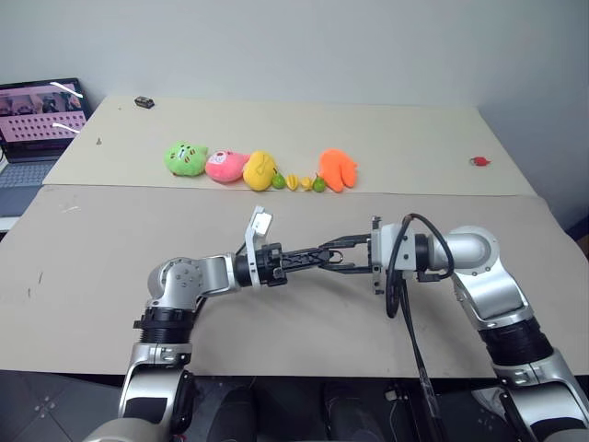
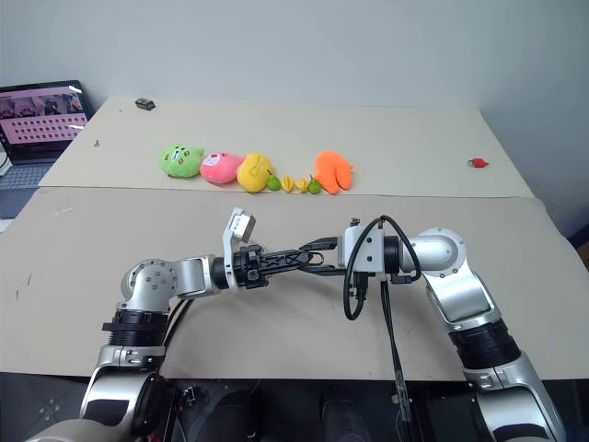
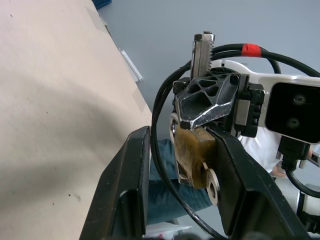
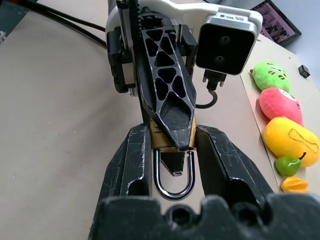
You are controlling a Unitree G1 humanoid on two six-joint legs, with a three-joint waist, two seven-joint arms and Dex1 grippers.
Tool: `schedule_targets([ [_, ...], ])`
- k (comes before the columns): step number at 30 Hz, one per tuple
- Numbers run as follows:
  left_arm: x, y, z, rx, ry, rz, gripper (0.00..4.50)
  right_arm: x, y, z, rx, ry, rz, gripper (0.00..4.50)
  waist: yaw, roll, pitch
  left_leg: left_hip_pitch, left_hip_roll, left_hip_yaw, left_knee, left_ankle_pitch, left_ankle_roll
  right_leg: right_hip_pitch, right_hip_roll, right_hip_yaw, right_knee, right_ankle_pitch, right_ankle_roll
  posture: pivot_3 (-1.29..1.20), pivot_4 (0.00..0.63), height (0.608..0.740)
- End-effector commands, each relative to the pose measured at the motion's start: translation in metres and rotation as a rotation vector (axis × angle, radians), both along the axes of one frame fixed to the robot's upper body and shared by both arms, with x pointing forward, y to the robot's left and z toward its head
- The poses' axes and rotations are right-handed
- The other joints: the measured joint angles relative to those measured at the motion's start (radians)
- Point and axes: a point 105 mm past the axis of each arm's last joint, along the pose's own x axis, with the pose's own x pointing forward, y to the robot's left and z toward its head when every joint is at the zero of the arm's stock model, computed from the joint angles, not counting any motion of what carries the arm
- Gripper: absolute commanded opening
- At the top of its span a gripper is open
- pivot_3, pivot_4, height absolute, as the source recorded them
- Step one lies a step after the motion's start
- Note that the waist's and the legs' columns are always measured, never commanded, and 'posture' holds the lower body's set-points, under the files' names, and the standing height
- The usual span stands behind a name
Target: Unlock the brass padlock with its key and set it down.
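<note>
The brass padlock (image 4: 170, 139) is clamped between the two fingers of my right gripper (image 4: 172, 131), its silvery shackle (image 4: 173, 186) pointing back toward that wrist. A key (image 3: 212, 183) sticks out of the padlock's (image 3: 192, 155) other end. My left gripper (image 3: 181, 134) comes in from the opposite side, level, with its fingers straddling that end. One finger (image 3: 240, 185) lies against the key's round head, and a gap shows between the other finger (image 3: 125, 190) and the brass body. Both grippers meet above the near table (image 1: 92, 276), around (image 1: 333, 256).
On the far table a row of plush toys runs from green (image 1: 186, 158) through pink (image 1: 225, 166) and yellow (image 1: 259, 169) to orange (image 1: 337, 169). A small red item (image 1: 479, 161) lies far right, a small black item (image 1: 144, 102) far left. A laptop (image 1: 37, 115) stands at the left edge.
</note>
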Motion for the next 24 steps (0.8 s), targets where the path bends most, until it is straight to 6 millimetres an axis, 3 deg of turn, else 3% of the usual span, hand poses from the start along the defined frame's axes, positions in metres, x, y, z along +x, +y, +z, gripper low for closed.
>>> schedule_targets([
  [1,0.0028,0.0003,0.0111,-0.022,-0.045,0.003,1.79,-0.0026,0.002,0.0125,0.024,-0.054,0.017,0.91,0.0,0.0,0.0,0.0,0.0,0.0,0.0,0.0,0.0,0.0,0.0,0.0,0.0,0.0,0.0,0.0,0.15,0.717],
  [4,0.002,0.0006,0.0104,-0.016,-0.051,0.004,1.09,-0.0017,0.0013,0.0123,0.023,-0.055,0.013,0.91,0.0,0.0,0.0,0.0,0.0,0.0,0.0,0.0,0.0,0.0,0.0,0.0,0.0,0.0,0.0,0.0,0.15,0.717],
  [7,0.0015,0.001,0.0105,-0.016,-0.051,0.004,0.08,-0.0015,0.0014,0.0118,0.023,-0.055,0.013,0.91,0.0,0.0,0.0,0.0,0.0,0.0,0.0,0.0,0.0,0.0,0.0,0.0,0.0,0.0,0.0,0.0,0.15,0.717],
  [24,-0.0052,0.0041,0.0061,0.016,-0.037,-0.021,0.03,-0.001,0.0021,0.0105,0.019,-0.055,0.018,0.91,0.0,0.0,0.0,0.0,0.0,0.0,0.0,0.0,0.0,0.0,0.0,0.0,0.0,0.0,0.0,0.0,0.15,0.717],
])
